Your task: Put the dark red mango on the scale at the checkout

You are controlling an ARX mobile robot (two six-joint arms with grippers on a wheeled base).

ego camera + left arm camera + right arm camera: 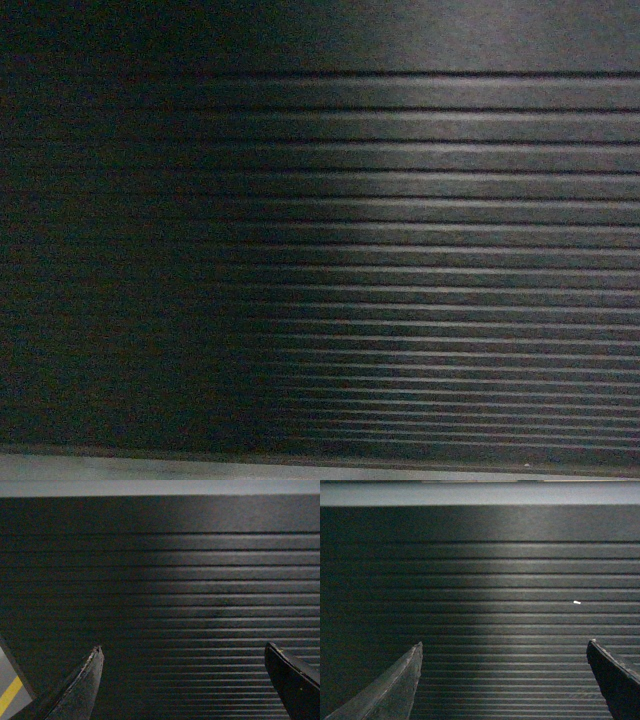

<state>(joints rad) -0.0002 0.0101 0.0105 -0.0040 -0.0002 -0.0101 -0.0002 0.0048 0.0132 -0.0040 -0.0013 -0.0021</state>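
Note:
The checkout's dark ribbed front panel (400,250) fills the head view and stands close before both wrist cameras (165,590) (485,595). My left gripper (182,650) is open, its two dark fingers wide apart with nothing between them. Facing the same slats, my right gripper (504,647) is also open and empty. The dark red mango and the scale are out of view. Neither gripper shows in the head view.
A pale strip of floor (200,470) runs under the panel's lower edge. In the left wrist view, grey floor with a yellow line (9,695) shows at the lower left. A light band (480,494) lies above the panel's top edge.

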